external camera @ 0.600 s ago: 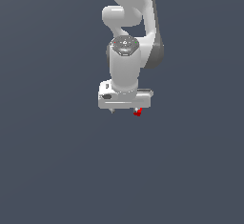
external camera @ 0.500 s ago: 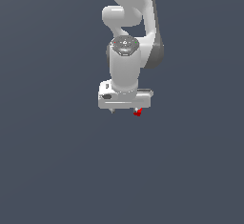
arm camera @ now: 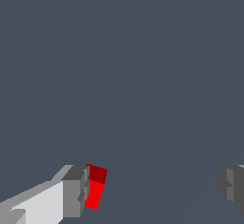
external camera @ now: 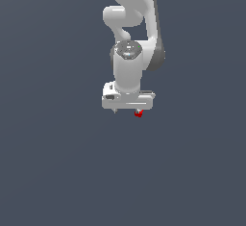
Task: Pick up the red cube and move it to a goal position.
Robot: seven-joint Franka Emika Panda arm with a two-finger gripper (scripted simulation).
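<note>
The red cube (external camera: 138, 114) shows as a tiny bright spot under the white hand, at the fingertip on the exterior view's right. In the wrist view the red cube (arm camera: 95, 188) sits tilted partly behind one grey finger (arm camera: 74, 192). The other finger (arm camera: 232, 184) stands far from it across a wide gap. My gripper (external camera: 127, 110) (arm camera: 152, 189) is open and neither finger is seen to touch the cube. I cannot tell whether the cube rests on the ground.
A plain dark grey surface (external camera: 57, 162) fills both views. The white arm (external camera: 133, 32) rises behind the hand.
</note>
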